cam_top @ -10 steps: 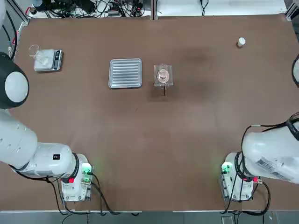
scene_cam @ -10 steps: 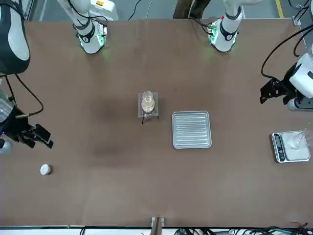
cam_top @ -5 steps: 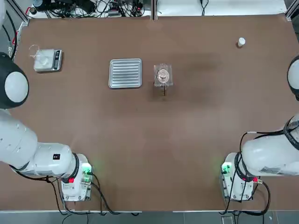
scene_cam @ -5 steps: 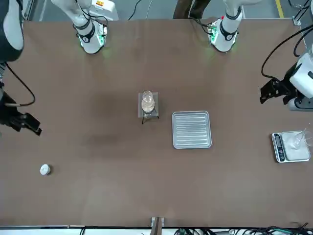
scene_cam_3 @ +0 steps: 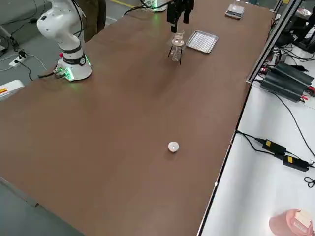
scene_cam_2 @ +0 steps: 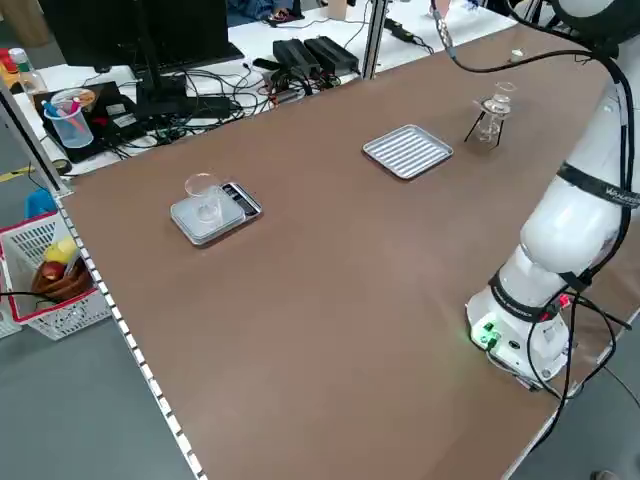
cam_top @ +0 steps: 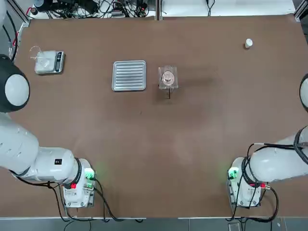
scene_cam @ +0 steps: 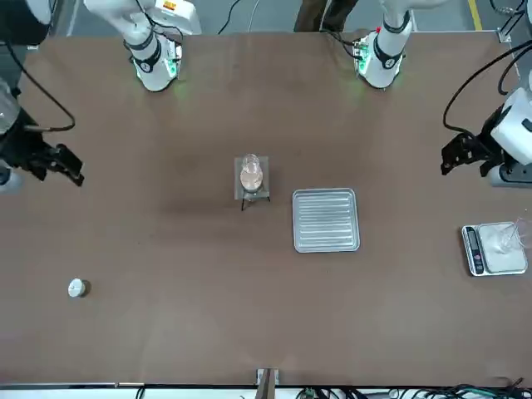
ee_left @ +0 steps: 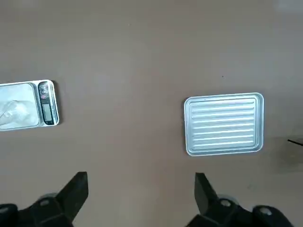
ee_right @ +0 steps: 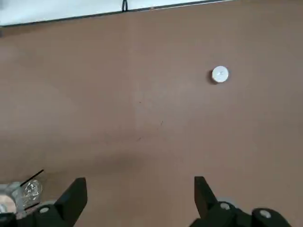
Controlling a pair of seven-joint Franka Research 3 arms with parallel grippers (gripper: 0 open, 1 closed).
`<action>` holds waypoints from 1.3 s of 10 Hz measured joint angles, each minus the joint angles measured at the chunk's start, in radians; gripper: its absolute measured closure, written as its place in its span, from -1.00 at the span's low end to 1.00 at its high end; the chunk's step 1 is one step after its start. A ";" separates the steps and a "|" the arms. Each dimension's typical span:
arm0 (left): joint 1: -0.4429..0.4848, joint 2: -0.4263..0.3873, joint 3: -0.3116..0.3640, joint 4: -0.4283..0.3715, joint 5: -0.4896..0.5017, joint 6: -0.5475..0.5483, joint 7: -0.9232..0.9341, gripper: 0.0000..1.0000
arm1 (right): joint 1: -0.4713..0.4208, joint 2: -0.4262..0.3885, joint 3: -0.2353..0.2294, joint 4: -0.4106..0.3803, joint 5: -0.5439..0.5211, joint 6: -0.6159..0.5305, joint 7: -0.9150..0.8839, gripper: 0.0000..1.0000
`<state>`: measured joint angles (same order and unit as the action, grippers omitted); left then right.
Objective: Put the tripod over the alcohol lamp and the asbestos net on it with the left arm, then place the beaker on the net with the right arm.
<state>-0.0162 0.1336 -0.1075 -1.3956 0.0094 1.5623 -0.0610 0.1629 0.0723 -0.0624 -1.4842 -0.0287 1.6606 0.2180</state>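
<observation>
- Beaker [cam_top: 168,77] sits on the asbestos net [cam_top: 168,85] atop the tripod [scene_cam: 253,198], centre of the top view, so a bump could topple it.
- Left gripper [ee_left: 138,196] and right gripper [ee_right: 137,198] both hang with fingers apart, holding nothing.

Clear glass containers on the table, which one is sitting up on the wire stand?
The beaker mid-table, raised on the asbestos net over the tripod, beside the ribbed tray. The other glass vessel rests on the scale.

Under the beaker [scene_cam: 251,172] and asbestos net [cam_top: 168,78], alcohol lamp too small to make out. Tripod [scene_cam_3: 176,55] legs barely resolved. Right arm [cam_top: 281,163] cut off at counter's right edge overhead.
</observation>
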 joint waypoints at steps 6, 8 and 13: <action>0.001 0.000 -0.002 0.000 0.000 0.000 0.000 -0.99 | 0.008 -0.016 -0.016 -0.086 0.000 0.073 0.001 -1.00; 0.001 0.000 -0.002 0.001 0.000 0.000 0.000 -0.99 | 0.008 -0.018 -0.016 -0.088 0.000 0.074 -0.001 -1.00; 0.007 -0.013 -0.002 0.007 0.000 -0.001 -0.001 -0.99 | 0.008 -0.018 -0.019 -0.089 0.000 0.073 -0.034 -1.00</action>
<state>-0.0093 0.1203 -0.1096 -1.3885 0.0094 1.5614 -0.0615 0.1714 0.0544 -0.0811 -1.5728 -0.0287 1.7338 0.1840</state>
